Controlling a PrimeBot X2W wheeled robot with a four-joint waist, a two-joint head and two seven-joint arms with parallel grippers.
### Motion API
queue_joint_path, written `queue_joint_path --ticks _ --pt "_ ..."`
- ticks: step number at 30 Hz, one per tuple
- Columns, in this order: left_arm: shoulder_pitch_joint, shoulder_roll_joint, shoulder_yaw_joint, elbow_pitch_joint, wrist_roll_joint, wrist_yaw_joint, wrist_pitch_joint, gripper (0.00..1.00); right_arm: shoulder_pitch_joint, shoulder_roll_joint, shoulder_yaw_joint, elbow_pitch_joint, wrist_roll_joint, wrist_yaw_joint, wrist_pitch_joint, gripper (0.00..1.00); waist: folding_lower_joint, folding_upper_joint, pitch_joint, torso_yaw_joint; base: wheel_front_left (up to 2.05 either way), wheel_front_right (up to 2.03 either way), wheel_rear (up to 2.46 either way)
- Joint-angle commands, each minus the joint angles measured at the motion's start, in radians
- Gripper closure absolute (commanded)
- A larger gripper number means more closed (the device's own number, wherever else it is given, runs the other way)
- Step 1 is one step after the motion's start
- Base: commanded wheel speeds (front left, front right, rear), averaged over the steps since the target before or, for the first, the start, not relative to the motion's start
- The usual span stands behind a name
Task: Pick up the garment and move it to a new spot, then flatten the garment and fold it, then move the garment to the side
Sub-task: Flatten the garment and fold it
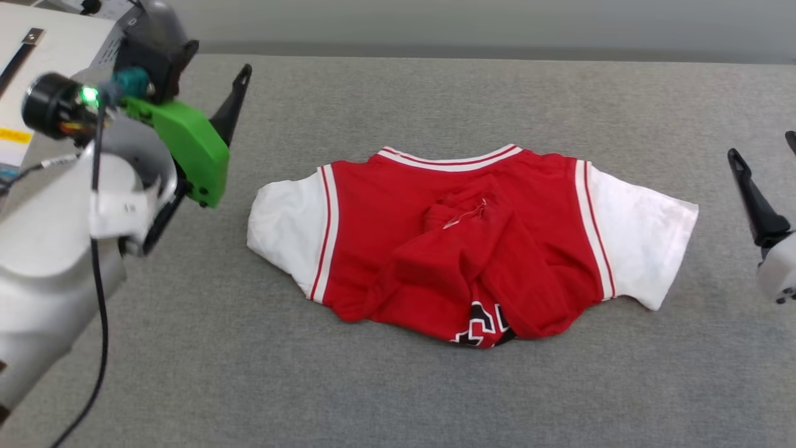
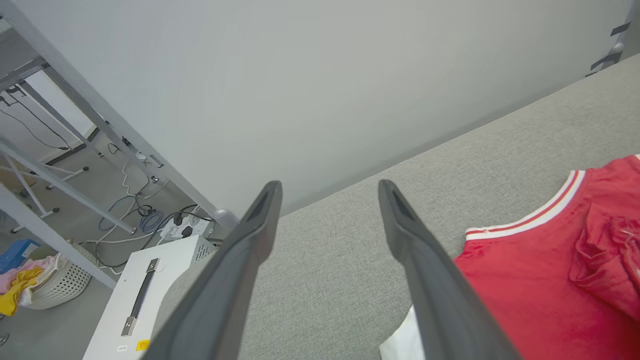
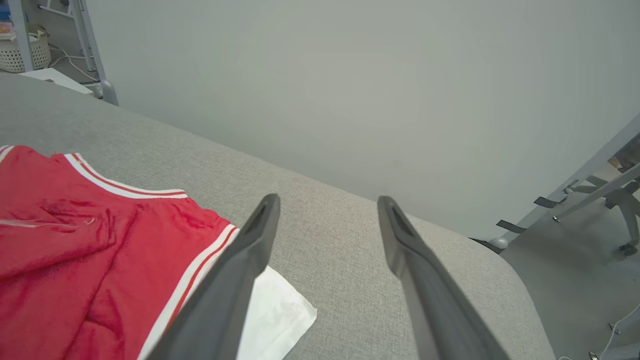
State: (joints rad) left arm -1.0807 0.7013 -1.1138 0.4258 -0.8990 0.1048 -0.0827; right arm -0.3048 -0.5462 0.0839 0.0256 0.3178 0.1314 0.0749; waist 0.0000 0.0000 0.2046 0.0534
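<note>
The garment (image 1: 460,242) lies in the middle of the grey table, a red jersey with white short sleeves spread to either side. Its lower part is bunched and folded up over the chest, and a bit of black-and-white print (image 1: 484,325) shows at the near edge. My left gripper (image 2: 330,184) hovers open above the table left of the garment, holding nothing; one of its dark fingers (image 1: 233,102) points toward the far edge. My right gripper (image 1: 763,144) stands open and empty beyond the right sleeve (image 3: 280,310), apart from the cloth.
The grey fabric-covered table (image 1: 398,386) ends at a pale wall at the back and has a rounded corner (image 3: 510,280) on the right. Off its left side stand a white cabinet (image 2: 145,295), a laundry basket (image 2: 55,285) and metal frame legs (image 2: 100,125).
</note>
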Motion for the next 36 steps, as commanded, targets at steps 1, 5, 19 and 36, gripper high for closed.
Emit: queue_joint_path --ticks 1,5,19,36 --pt "0.041 0.006 0.004 -0.022 0.020 0.037 -0.039 0.00 -0.032 -0.037 0.028 0.020 0.043 -0.001 0.052 0.00 0.0000 0.0000 0.005 0.029 0.00 0.00 0.00" --pt "0.136 0.002 0.033 -0.096 0.038 0.155 -0.143 0.00 -0.100 -0.170 0.150 0.074 0.201 -0.001 0.242 0.00 0.0000 0.0000 0.023 0.071 0.00 0.00 0.00" --pt "0.539 -0.120 0.445 -0.410 0.357 0.452 -0.179 0.00 -0.284 -0.380 0.372 0.229 0.514 -0.001 0.668 0.00 0.0000 0.0000 0.149 0.206 0.00 0.00 0.00" --pt "0.843 -0.413 0.807 -0.441 0.665 0.284 -0.179 0.00 -0.250 -0.367 0.541 0.334 0.594 -0.001 0.621 1.00 0.0000 0.0000 0.174 0.216 0.00 0.00 0.00"
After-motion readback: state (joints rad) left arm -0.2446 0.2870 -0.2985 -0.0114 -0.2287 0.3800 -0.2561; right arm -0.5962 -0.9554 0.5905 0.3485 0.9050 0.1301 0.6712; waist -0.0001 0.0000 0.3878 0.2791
